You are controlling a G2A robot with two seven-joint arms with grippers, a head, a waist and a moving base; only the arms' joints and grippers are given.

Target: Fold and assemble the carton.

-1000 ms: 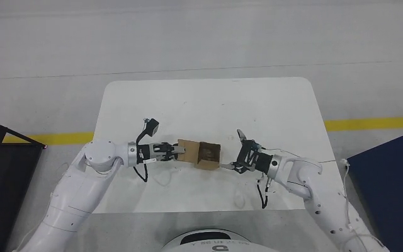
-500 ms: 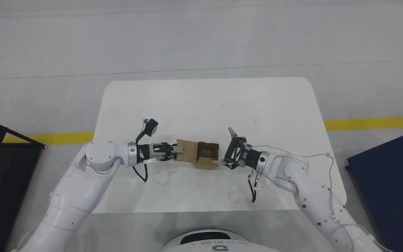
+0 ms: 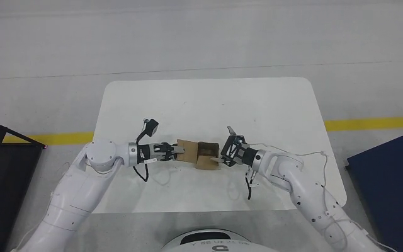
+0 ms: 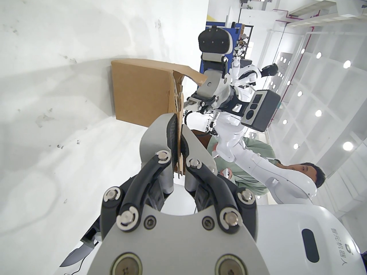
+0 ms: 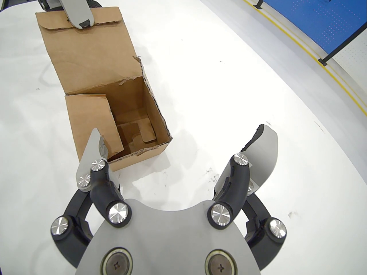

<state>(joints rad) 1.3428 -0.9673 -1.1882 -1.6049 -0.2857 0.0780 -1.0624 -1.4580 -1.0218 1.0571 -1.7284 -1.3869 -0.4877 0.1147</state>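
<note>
A brown carton (image 3: 198, 154) stands upright at the middle of the white table (image 3: 264, 113), its open top facing up. My left gripper (image 3: 174, 151) is shut on the carton's long lid flap (image 4: 178, 141), which stretches flat toward the left arm. In the right wrist view the carton (image 5: 94, 67) shows its hollow inside, with a side flap partly folded across the opening. My right gripper (image 5: 180, 137) is open at the carton's right side. One of its fingers (image 5: 96, 147) touches the carton's near corner; the other hangs over bare table.
The table runs wide and bare beyond the carton on the far side and to the right. A blue panel (image 5: 321, 12) stands past the table's right edge, and a dark frame (image 3: 12, 164) past its left edge.
My right gripper has moved left across the table to the carton's right side, staying open. The left gripper has kept its hold on the flap, and the carton has barely shifted.
</note>
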